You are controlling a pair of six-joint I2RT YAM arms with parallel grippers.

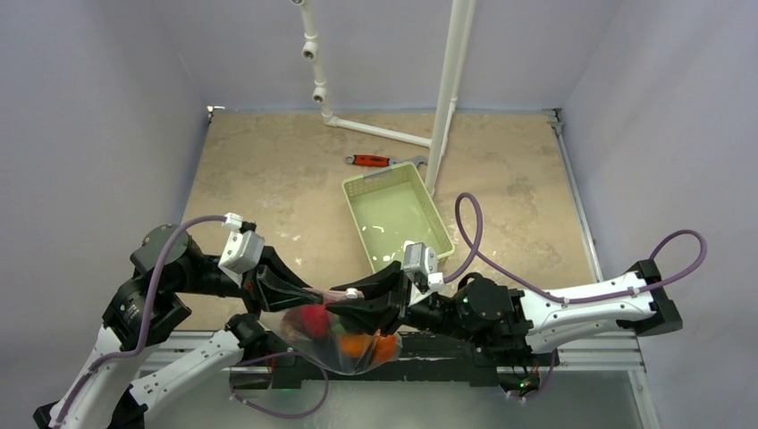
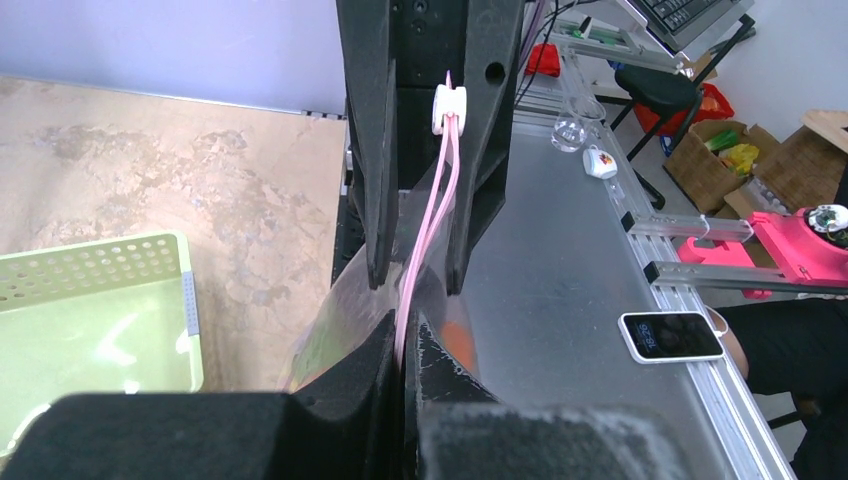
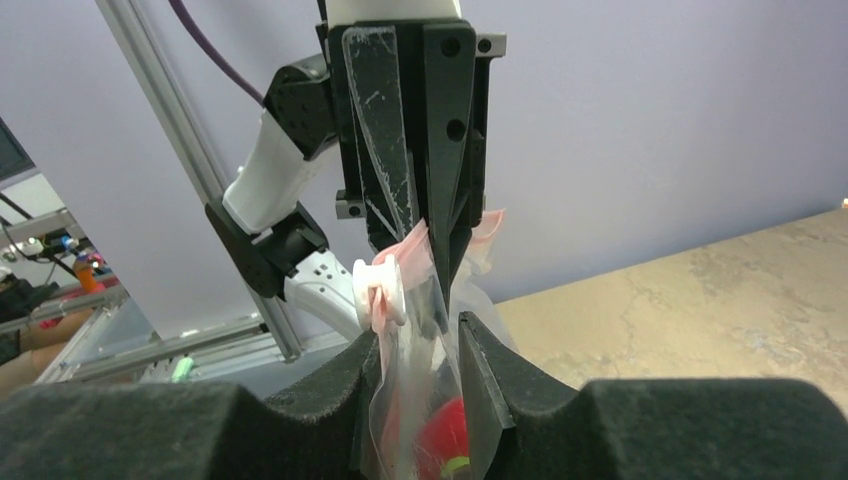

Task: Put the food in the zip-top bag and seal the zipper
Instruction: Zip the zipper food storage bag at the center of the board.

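The clear zip-top bag hangs between my two grippers over the table's near edge. Inside it are a red piece and orange pieces; the other food is hard to make out. My left gripper is shut on the pink zipper at the bag's left end, pinching it flat. My right gripper is open and straddles the bag's mouth. The white slider sits on the strip by the right gripper's left finger. The red piece shows below through the plastic.
The light green basket stands behind the grippers, with no food visible in it. A red-handled wrench and white pipes are at the back. A phone lies on the metal frame on the near side.
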